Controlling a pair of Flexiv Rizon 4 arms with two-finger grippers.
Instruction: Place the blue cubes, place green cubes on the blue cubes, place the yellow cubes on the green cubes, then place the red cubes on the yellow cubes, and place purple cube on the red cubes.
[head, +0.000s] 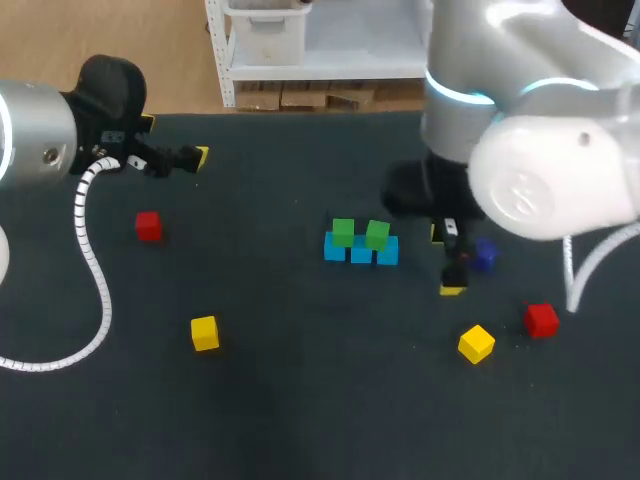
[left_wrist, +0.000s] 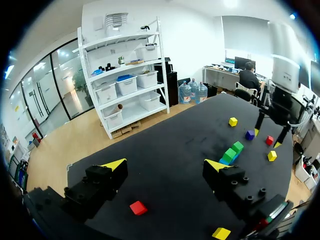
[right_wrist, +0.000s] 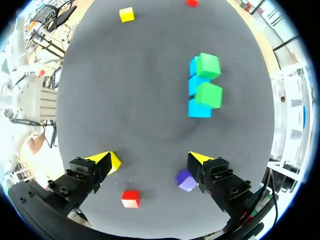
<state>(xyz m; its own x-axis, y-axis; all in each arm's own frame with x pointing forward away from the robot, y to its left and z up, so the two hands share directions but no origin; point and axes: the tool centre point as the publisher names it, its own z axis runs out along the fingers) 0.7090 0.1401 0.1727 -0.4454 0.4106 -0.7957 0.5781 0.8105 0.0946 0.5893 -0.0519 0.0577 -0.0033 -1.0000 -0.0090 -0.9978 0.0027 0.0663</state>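
head view: right gripper (head: 446, 262) mostly hidden under own arm, only part of black body and yellow tips peek out. purple cube (head: 485, 255) part-hidden behind it. right wrist view: purple cube part behind one finger, yellow cube (right_wrist: 115, 161) part behind other. blue cubes (head: 362, 253) tops mostly covered by green cubes (head: 343, 232). left arm (head: 40, 130) cut off at head view's edge.

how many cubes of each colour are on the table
blue cubes: 3
green cubes: 2
yellow cubes: 3
red cubes: 2
purple cube: 1
total: 11
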